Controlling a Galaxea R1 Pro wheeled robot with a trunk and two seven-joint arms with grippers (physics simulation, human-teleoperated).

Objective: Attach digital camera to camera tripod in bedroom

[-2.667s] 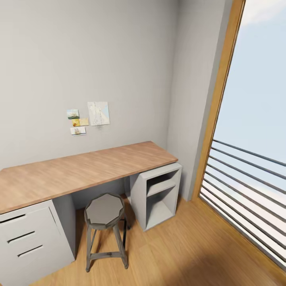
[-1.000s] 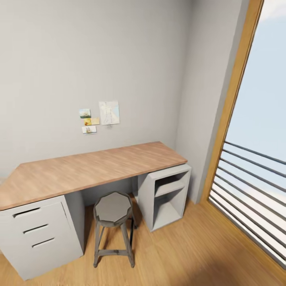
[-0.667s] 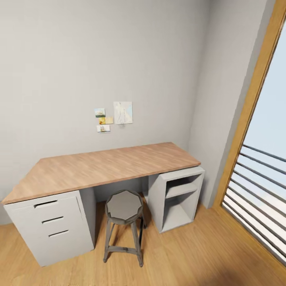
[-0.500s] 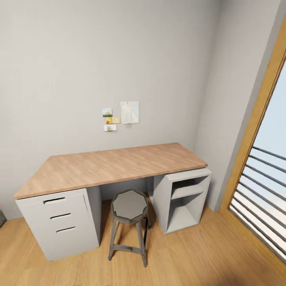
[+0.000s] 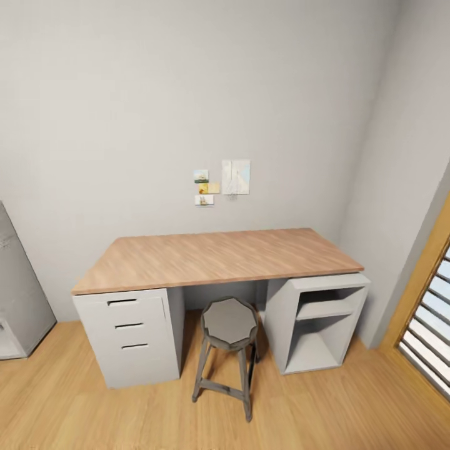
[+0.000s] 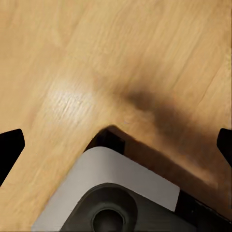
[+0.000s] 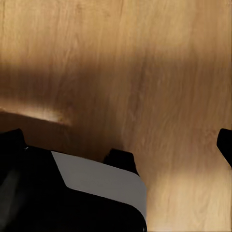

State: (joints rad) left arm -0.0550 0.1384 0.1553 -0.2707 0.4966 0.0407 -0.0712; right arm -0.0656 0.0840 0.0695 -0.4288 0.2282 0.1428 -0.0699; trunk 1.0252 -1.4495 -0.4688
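Bedroom corner: wooden desk (image 5: 219,256) against pale grey wall (image 5: 187,94), grey stool (image 5: 229,325) tucked at desk's front between drawer unit (image 5: 131,334) and open shelf unit (image 5: 322,322). Small pictures (image 5: 225,181) pinned on wall above desk. Window frame (image 5: 425,294) right of desk, grey cabinet (image 5: 19,294) left of it. Left gripper (image 6: 116,145) and right gripper (image 7: 116,140) hang over wood floor (image 6: 121,58), fingertips wide apart, probably holding nothing. Part of robot base (image 6: 111,193) beneath
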